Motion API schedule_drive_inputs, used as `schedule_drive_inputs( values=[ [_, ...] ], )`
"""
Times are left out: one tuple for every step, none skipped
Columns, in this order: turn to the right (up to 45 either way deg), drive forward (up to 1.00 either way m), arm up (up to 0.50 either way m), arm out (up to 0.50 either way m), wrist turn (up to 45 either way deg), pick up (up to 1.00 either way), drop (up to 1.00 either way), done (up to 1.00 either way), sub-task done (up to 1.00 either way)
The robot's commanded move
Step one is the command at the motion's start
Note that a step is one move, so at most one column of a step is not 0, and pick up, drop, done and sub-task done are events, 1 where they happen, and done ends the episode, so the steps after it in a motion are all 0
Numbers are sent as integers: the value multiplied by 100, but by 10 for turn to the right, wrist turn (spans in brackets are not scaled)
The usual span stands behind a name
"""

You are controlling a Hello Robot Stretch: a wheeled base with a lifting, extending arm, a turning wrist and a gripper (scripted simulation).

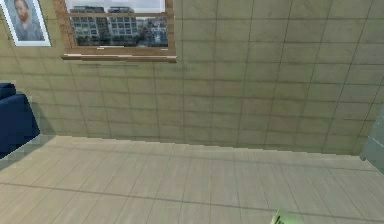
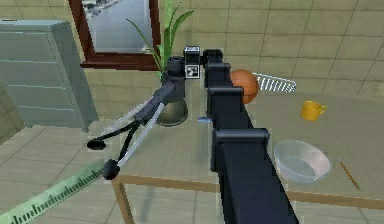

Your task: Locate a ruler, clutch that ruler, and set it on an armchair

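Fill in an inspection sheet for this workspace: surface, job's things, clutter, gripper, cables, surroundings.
Surface: wooden table, with the arm reaching across it.
Job's things: green ruler out past the table's edge, over the floor; dark blue seat, possibly the armchair, at the forward view's left.
Clutter: potted plant, orange ball, white rack, yellow mug, clear bowl, thin stick.
Gripper: the gripper holds the ruler at its far end.
Cables: nothing seen.
Surroundings: grey dresser, window, tiled wall, framed picture.
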Motion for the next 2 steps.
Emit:
schedule_drive_inputs(
  values=[
    [0, 0, 0, -34, 0, 0, 0, 0, 0],
    [-450, 0, 0, 0, 0, 0, 0, 0, 0]
  ],
)
